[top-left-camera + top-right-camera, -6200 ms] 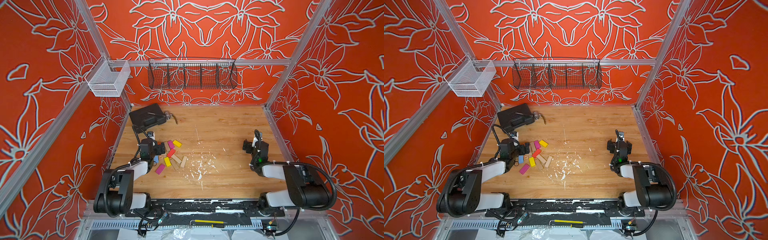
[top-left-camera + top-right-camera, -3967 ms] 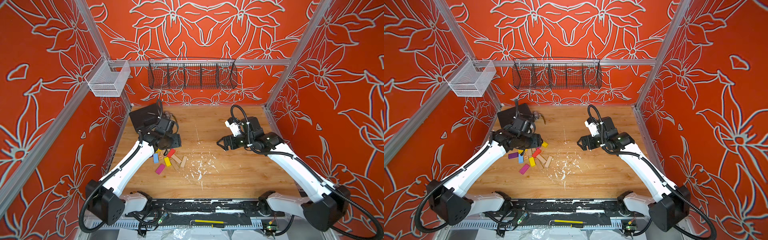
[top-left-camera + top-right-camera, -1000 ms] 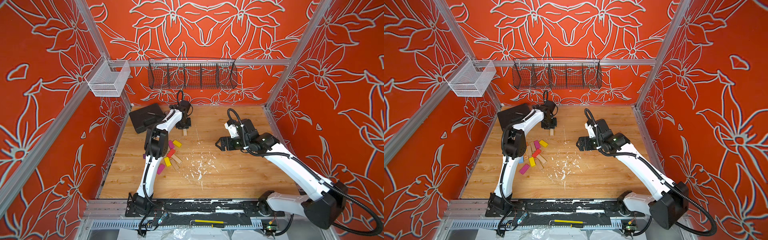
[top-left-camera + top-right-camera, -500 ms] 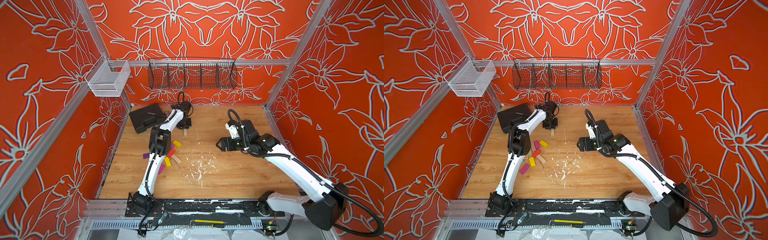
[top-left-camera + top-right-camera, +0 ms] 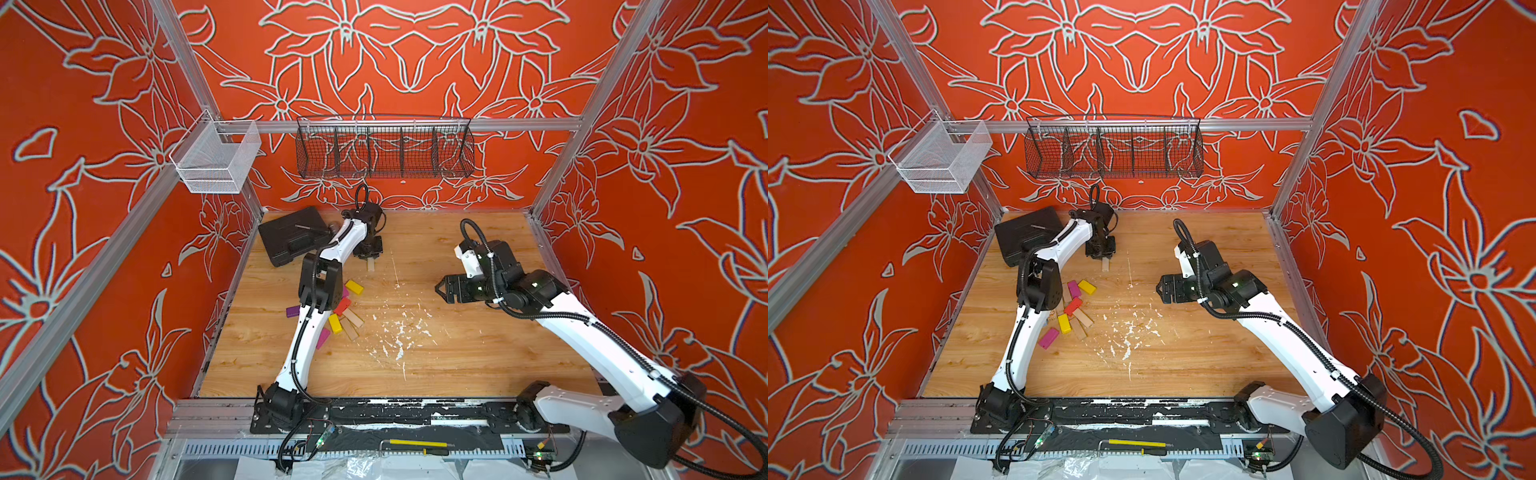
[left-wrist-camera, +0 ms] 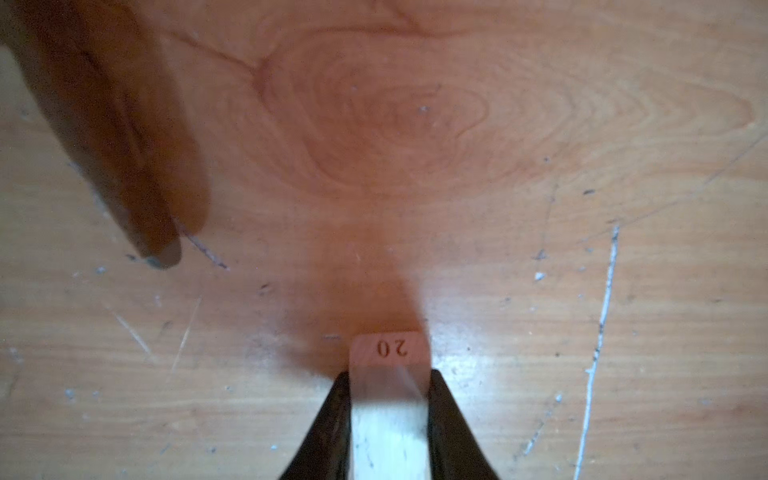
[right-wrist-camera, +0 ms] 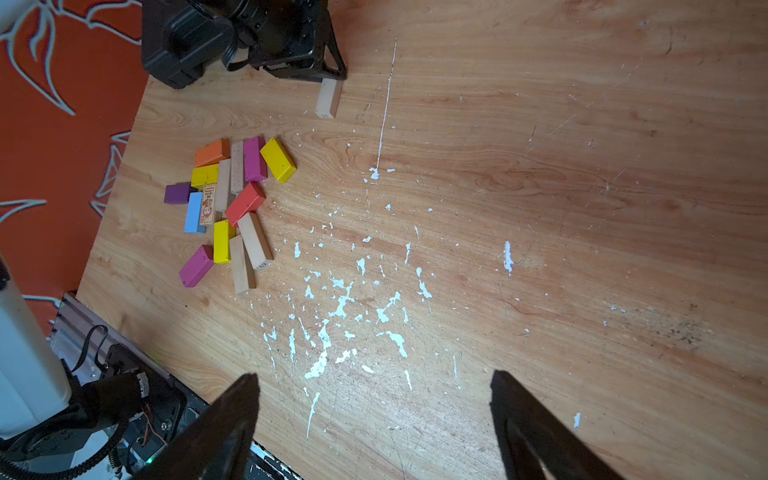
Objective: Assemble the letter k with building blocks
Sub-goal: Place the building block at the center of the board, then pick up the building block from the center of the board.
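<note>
Wood table (image 5: 457, 365): L pincer (image 5: 371, 254) works at the far end, black case (image 5: 291, 237) just beside it on the outer side. R pincer (image 5: 441, 289) hangs spread wide and empty, well apart. Heap of coloured blocks (image 7: 245, 203) sits well back from the L pincer, toward the base. L jaws clamp both sides of the pale wood bar (image 6: 388, 349), which lies flat on the table. Its long axis runs front-back, and the "20" end pokes past the fingertips toward the back wall. Prob. step: laying the K's stem. Next: let go, lift straight up w/o dragging, fetch another bar.
</note>
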Robot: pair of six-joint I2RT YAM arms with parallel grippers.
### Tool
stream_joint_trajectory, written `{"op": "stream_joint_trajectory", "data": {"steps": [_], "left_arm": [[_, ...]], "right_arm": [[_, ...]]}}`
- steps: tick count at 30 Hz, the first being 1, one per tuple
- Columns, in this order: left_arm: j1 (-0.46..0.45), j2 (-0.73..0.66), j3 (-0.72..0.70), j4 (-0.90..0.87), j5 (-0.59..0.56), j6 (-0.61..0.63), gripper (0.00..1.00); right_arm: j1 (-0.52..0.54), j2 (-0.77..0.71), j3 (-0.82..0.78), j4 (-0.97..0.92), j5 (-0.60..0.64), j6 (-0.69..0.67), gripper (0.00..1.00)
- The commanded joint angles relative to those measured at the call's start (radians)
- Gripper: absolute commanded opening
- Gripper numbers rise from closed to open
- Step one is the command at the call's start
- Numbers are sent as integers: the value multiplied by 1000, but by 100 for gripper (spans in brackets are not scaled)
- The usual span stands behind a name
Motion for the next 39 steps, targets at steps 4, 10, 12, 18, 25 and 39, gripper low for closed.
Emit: {"op": "stream_joint_trajectory", "data": {"steps": [4, 10, 12, 18, 25, 39], "left_arm": [[8, 30, 13, -29, -5, 4, 36], [8, 9, 23, -30, -6, 8, 41], [9, -10, 22, -32, -3, 8, 42], [7, -162, -55, -7, 34, -3, 43], [8, -484, -350, 75, 82, -42, 44], [-24, -1252, -1164, 152, -19, -302, 42]], "right_arm": [[5, -22, -24, -15, 21, 20, 89], [4, -23, -22, -16, 20, 22, 89], [5, -25, -21, -16, 20, 23, 89], [5, -30, -23, -14, 24, 26, 89], [4, -16, -16, -10, -16, 18, 89], [24, 90, 6, 53, -58, -8, 89]]}}
